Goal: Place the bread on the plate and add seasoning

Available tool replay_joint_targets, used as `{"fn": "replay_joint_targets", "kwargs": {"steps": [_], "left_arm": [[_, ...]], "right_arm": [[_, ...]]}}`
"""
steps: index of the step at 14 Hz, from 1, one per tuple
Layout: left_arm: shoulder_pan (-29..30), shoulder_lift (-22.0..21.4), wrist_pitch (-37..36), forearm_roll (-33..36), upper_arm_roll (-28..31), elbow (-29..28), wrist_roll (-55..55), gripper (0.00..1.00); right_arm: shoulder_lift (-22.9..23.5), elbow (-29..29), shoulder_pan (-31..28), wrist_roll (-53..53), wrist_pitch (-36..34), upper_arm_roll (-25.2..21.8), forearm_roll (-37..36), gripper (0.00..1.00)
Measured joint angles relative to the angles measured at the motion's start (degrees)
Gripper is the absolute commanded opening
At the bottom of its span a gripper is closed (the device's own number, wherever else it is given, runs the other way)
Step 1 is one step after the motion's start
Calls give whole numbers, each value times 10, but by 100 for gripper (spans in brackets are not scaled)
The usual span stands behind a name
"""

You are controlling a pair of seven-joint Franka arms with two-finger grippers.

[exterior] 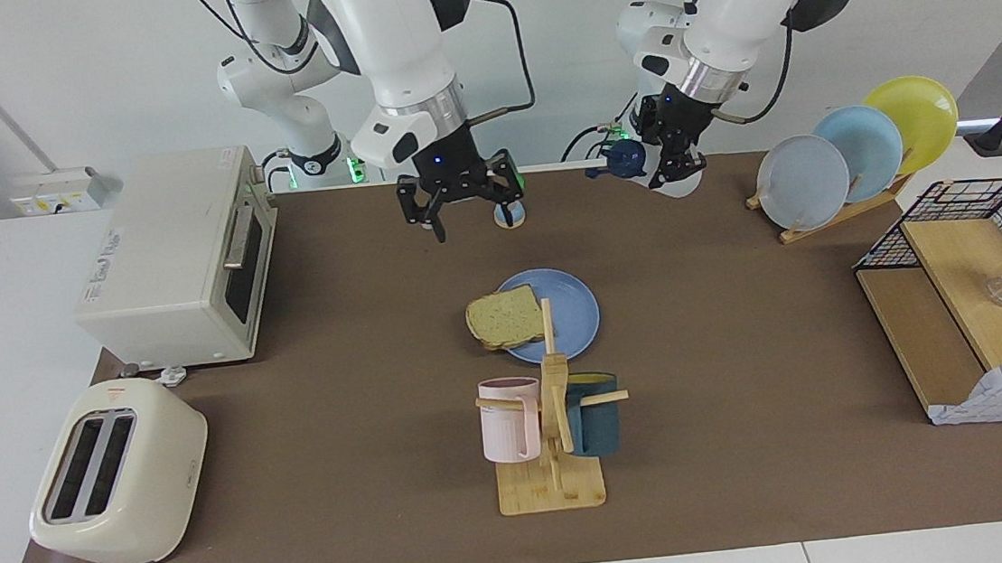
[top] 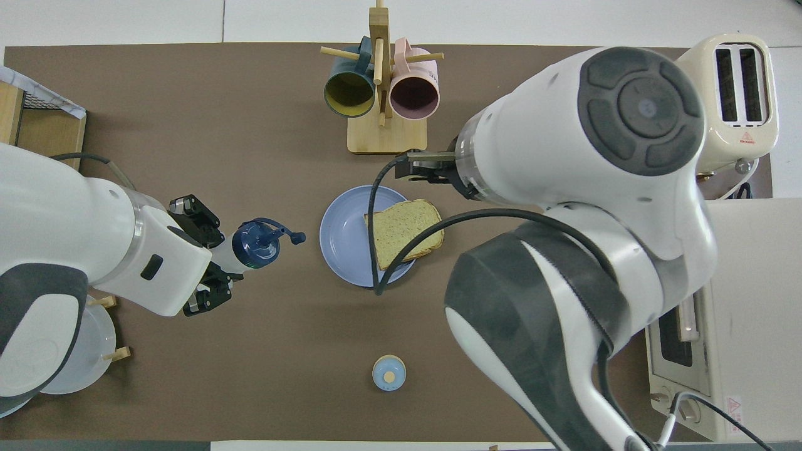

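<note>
Blue plate [exterior: 569,312] bears the bread [exterior: 505,317], overhanging its rim toward the right arm's end.
Facing view: right gripper [exterior: 462,215] spread, empty, over the bell [exterior: 510,215]. Overhead view: left gripper [top: 210,260] grasps the seasoning [top: 254,245], raised over the mat beside the plate.

Both arms are glossy white with rounded shells and dark grey bands at the joints. A round dark grey cap with raised segments covers the right arm's [top: 583,207] big joint. Each wrist ends in a ribbed silver ring, then a black head. The right gripper [exterior: 461,205] and left gripper [exterior: 670,162] are black linkwork with thin fingers. Black cables loop from each wrist up along the arm. A small dark oval marks the left arm's [top: 75,244] white wrist shell. Green lights glow at the bases.
</note>
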Motion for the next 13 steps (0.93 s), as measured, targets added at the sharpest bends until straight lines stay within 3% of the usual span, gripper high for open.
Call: {"fn": "replay_joint_targets", "kwargs": {"steps": [4, 10, 13], "left_arm": [[0, 0, 4, 46, -32, 0, -35, 0], [-2, 15, 10, 126, -102, 0, -113, 0], [-5, 24, 11, 171, -135, 0, -145, 0]], "right_arm": [[-18, 0, -80, -76, -108, -2, -25, 100], [-62, 0, -205, -229, -216, -5, -28, 100], [-92, -23, -216, -266, -231, -34, -28, 100]]}}
